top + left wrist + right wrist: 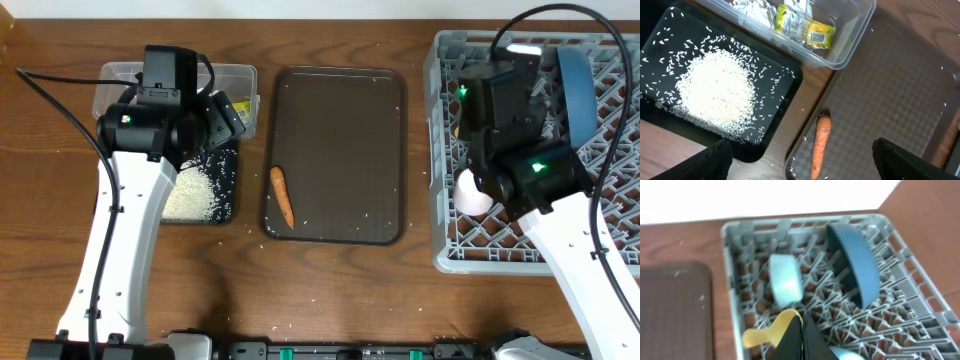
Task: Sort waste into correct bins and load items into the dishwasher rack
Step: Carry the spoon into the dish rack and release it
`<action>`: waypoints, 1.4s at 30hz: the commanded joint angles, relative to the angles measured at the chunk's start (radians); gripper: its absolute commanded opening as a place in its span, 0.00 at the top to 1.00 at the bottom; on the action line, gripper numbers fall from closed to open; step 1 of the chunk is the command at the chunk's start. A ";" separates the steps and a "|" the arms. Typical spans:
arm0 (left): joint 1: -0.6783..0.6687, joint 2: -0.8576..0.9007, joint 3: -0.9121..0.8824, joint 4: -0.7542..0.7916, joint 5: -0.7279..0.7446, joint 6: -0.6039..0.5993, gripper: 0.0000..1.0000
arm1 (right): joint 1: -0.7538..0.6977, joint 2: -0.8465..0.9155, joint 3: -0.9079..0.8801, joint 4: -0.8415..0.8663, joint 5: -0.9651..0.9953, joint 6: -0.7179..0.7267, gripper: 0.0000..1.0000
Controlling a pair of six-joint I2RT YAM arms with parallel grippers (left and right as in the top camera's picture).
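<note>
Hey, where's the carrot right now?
In the overhead view the carrot lies on the brown serving tray, along its left edge near the front corner, just right of the black tray of rice.

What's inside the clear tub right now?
The clear tub holds crumpled white paper and a yellow-green wrapper. The rest is cut off in the wrist view and mostly hidden by the left arm overhead.

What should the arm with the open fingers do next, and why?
Probably lower the left fingers around the carrot and close them. They stand open with the carrot lying below, off to their right, on the brown tray. It looks like the last big piece of waste outside a bin: the rice sits in the black tray, the wrapper in the clear tub.
</note>
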 commanded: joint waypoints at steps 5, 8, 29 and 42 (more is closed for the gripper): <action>0.003 0.005 0.008 -0.002 -0.012 -0.005 0.08 | -0.066 0.135 0.013 0.093 0.066 -0.003 0.99; 0.003 0.005 0.008 -0.002 -0.012 -0.005 0.08 | -0.074 0.201 0.013 0.190 0.066 -0.039 0.99; 0.003 0.005 0.008 -0.002 -0.012 -0.005 0.08 | -0.078 0.397 0.013 0.614 0.017 -0.159 0.87; 0.003 0.005 0.008 -0.002 -0.012 -0.005 0.08 | -0.040 0.124 0.013 0.377 -0.502 -0.141 0.29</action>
